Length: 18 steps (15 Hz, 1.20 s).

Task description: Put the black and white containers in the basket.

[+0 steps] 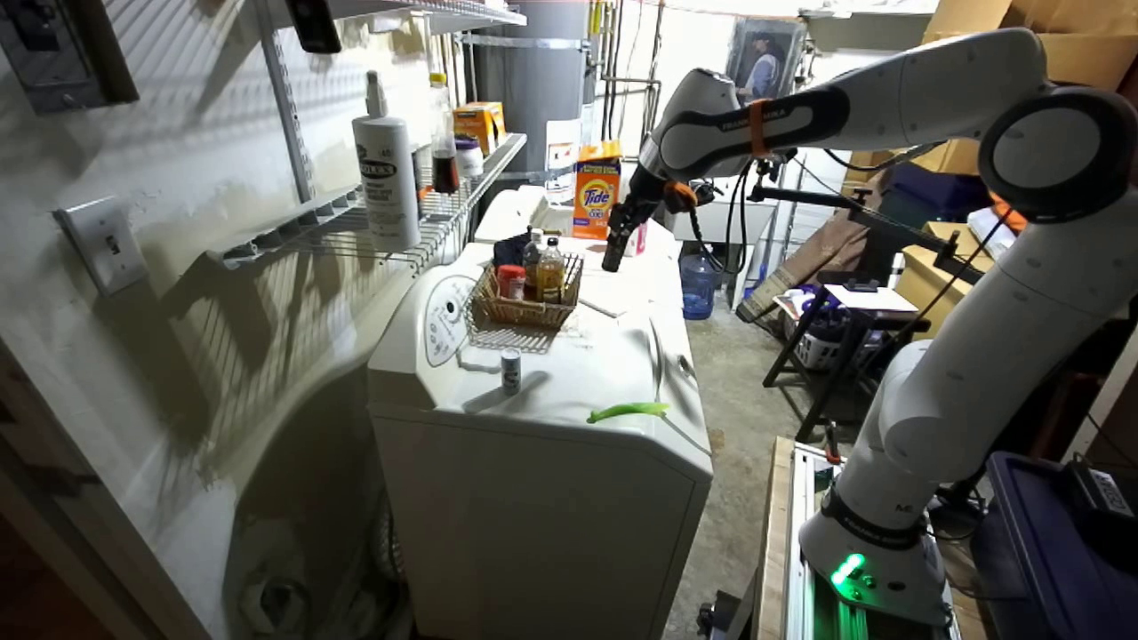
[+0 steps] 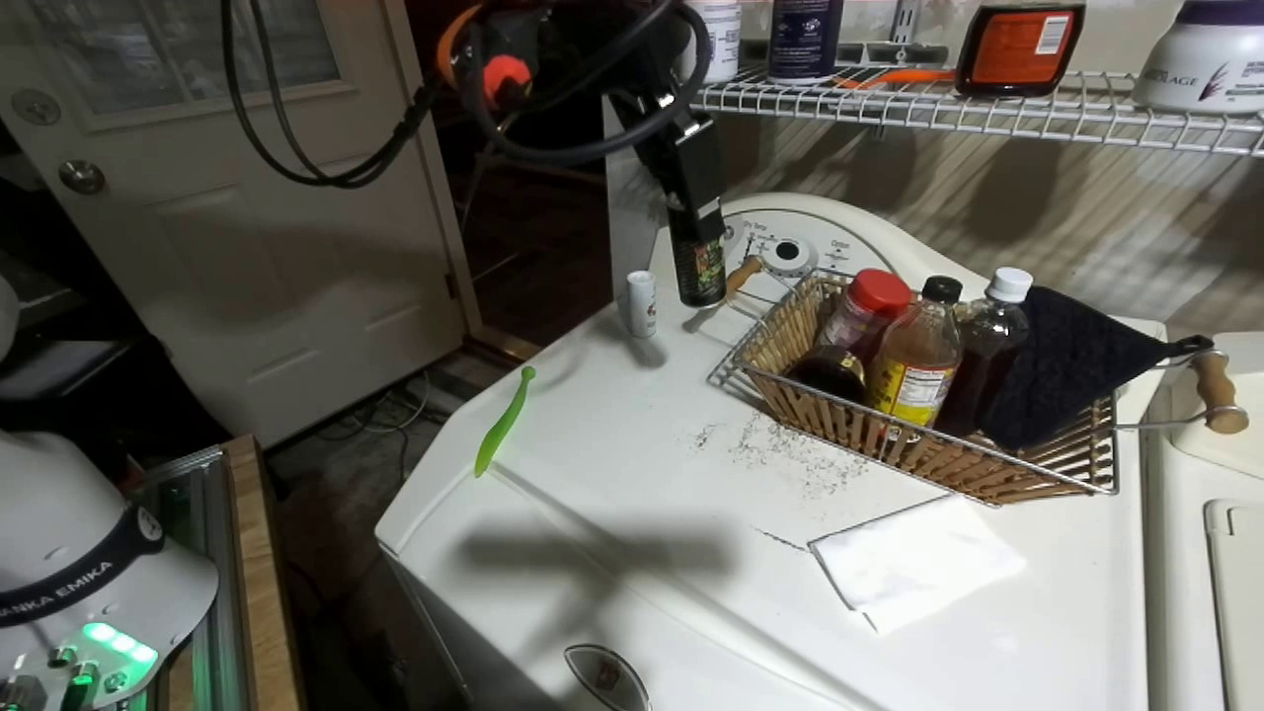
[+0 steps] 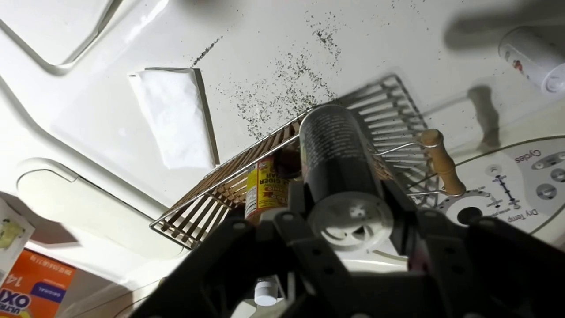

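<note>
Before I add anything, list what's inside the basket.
The basket holds a red-capped jar, a black-capped bottle, a white-capped bottle, part of a black cloth and a dark item I can't identify. Whatever lies beneath them is covered.

A green strip [image 2: 502, 425] and dark specks [image 3: 282, 90] are lying on the bench [image 2: 592, 425]; a spray bottle [image 1: 388, 178] is standing on a shelf [image 2: 973, 118], a jug [image 1: 698, 286] on the floor [image 1: 745, 378].

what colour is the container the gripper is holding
The container is mostly black, with pale print on its side; it shows best in the wrist view.
</note>
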{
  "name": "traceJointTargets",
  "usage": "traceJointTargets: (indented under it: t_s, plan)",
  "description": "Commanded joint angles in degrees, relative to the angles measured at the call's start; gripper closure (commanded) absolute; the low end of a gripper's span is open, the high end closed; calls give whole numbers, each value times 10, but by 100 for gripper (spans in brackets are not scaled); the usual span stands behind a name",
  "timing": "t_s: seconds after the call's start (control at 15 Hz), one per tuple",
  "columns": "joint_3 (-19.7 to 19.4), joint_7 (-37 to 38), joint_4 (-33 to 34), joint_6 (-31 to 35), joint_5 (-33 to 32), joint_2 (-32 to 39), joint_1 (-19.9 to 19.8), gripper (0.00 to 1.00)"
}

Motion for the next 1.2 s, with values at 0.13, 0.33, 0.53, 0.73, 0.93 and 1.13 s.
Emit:
traceJointTargets:
  t_s: [0.13,0.33,0.53,0.73,0.93,1.13]
  plan:
    - [-32,-29,110,33,43,106,-27,80]
    - [-43,-76,188,31,111,180,-46,80]
    - [-26,-118,272,13,184,253,-82,80]
    - [3,-156,355,-4,222,323,-126,80]
    - [32,-169,432,-34,226,383,-171,80]
    - [69,-187,495,-75,241,432,-213,80]
